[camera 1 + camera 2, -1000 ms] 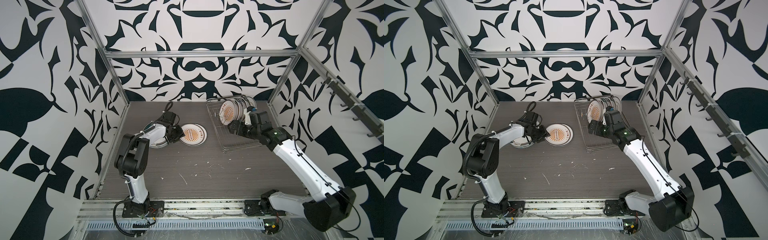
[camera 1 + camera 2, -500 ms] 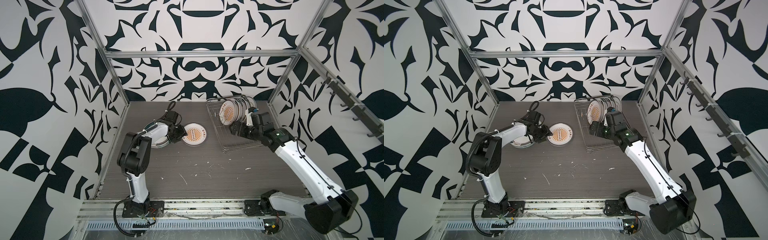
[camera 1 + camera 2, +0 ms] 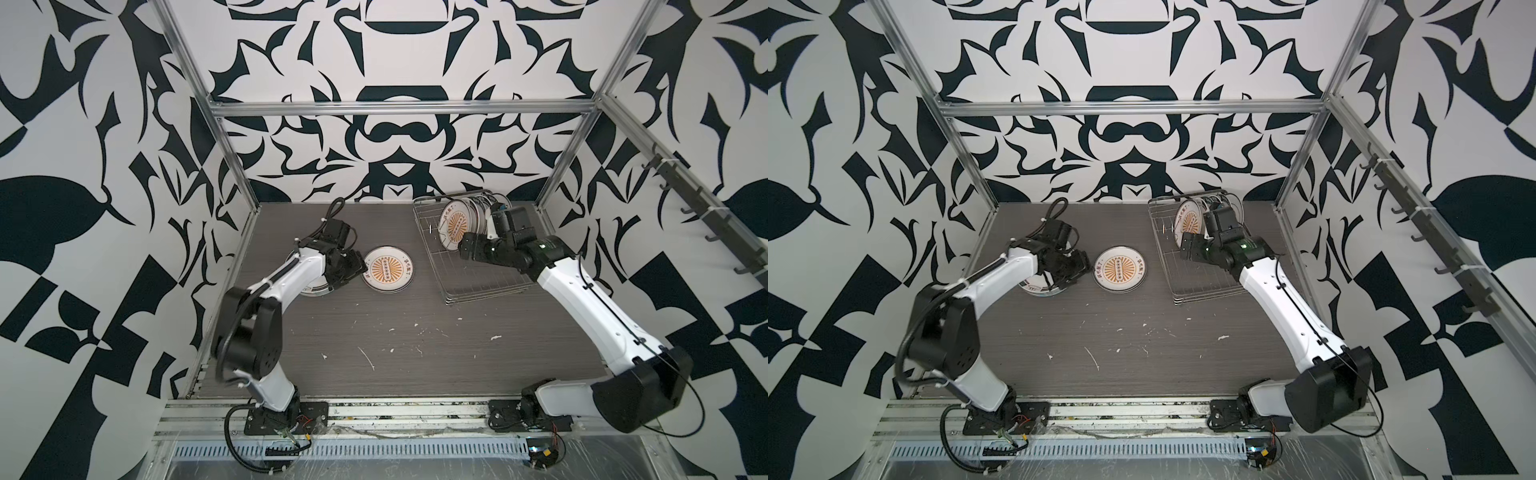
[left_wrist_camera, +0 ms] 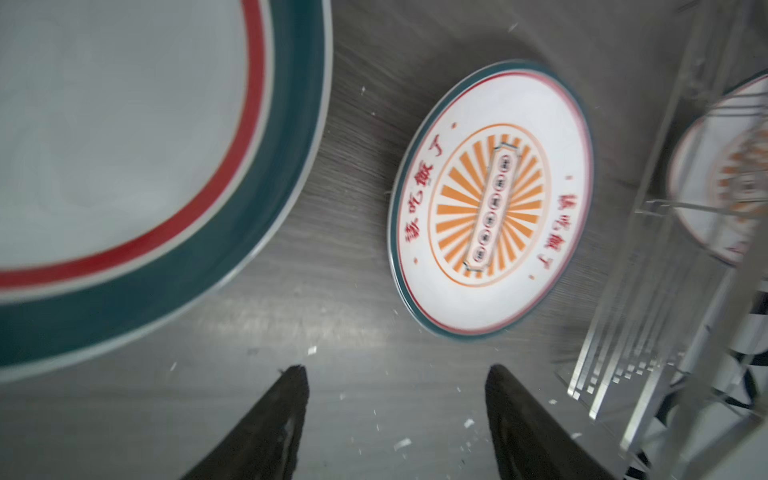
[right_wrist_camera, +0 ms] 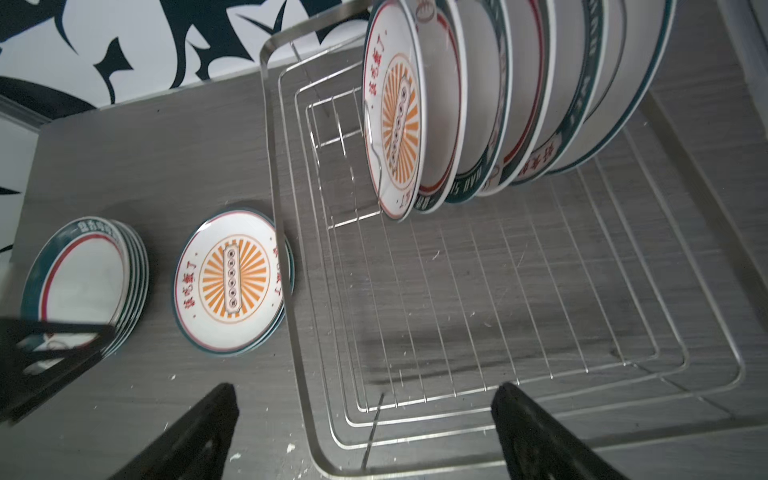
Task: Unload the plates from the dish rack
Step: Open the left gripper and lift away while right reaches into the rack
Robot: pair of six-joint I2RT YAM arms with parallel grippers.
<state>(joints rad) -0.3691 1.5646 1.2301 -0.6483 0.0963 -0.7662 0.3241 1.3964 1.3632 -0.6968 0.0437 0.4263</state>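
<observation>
Specks (image 3: 368, 358) on tabletop (image 3: 457, 365) near rack (image 3: 478, 274)

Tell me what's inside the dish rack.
Plates stand on edge at one end of the dish rack, a sunburst plate in front; those behind overlap, hiding their faces.

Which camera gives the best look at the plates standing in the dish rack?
The right wrist view: the racked plates stand close and separable. In both top views the plates are small, partly behind the right arm. The left wrist view shows one blurred plate.
</observation>
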